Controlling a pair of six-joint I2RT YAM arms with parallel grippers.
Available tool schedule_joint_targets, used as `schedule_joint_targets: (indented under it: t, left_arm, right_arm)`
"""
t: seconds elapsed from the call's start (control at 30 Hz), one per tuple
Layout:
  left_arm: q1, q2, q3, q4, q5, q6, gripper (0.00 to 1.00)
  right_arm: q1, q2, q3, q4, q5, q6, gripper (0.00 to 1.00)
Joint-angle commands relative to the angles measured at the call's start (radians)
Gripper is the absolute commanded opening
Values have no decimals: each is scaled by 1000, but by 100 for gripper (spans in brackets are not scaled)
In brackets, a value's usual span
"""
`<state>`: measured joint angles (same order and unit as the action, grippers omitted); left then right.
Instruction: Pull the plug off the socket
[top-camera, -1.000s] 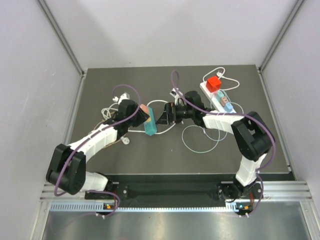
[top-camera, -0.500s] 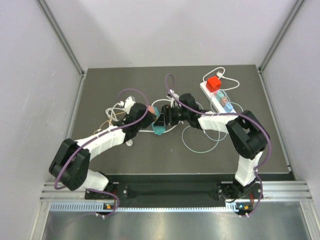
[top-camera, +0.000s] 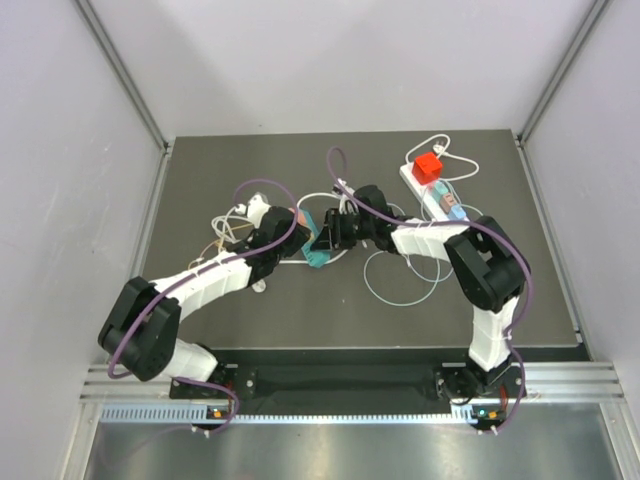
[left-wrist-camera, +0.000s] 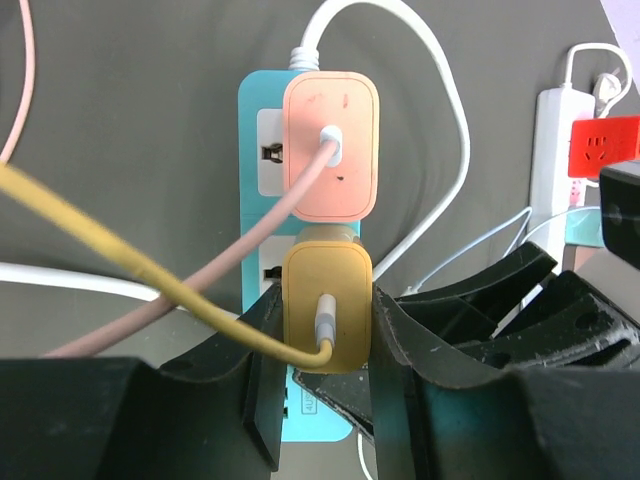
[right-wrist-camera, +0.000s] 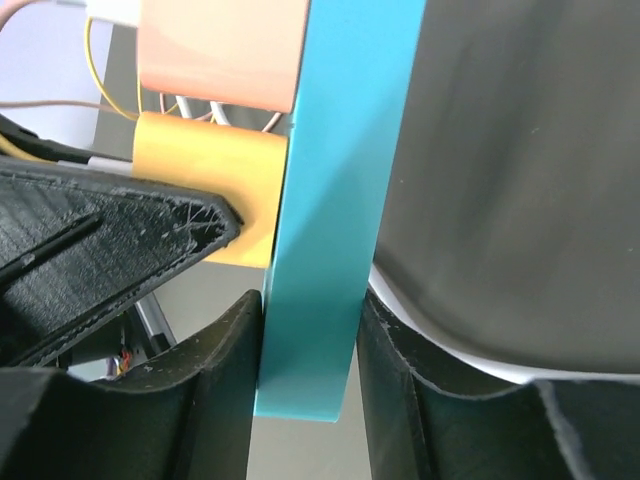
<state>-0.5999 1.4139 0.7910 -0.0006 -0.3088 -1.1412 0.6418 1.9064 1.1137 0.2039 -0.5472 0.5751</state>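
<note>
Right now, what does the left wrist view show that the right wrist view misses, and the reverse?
Only the left wrist view: the outlet face of the teal power strip, the yellow cable and pink cable, the white power strip with a red plug at right, and the left gripper closed on both sides of the yellow plug. Only the right wrist view: the right gripper clamped across the teal power strip's thin edge. Both: the teal power strip, the yellow plug and the pink plug beside it.
</note>
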Motion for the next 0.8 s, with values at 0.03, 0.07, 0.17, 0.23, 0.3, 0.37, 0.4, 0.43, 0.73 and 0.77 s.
schedule_joint_targets:
  t: [0.03,0.07,0.17,0.23,0.3,0.37,0.4,0.43,0.73,0.77]
  left_arm:
    - [-17,-44,21,218,134,-17,0]
    - [-15,-53,22,209,151,-5,0]
    - [-15,-87,30,153,174,12,0]
    - [-15,-111,14,142,166,32,0]
    - [-15,-147,1,145,148,58,0]
    - [-15,-159,-6,142,149,84,0]
    - [-14,-158,2,110,157,101,0]
    - [-11,-155,14,106,172,109,0]
    - [9,-158,88,39,356,211,0]
    - [12,-167,105,6,372,268,0]
  right_arm:
    - [-27,25,66,-24,10,-40,0]
    - [-45,23,64,-46,29,-56,0]
    - [-80,8,43,-63,95,-93,0]
    - [-91,0,31,-63,108,-109,0]
    - [-100,-9,17,-49,109,-112,0]
    - [-102,-10,20,-46,105,-107,0]
    - [-103,-10,18,-38,98,-103,0]
    - [-103,-10,17,-34,80,-89,0]
    - [-123,-33,-8,15,30,-64,0]
    - [-132,-36,-8,20,27,-63,0]
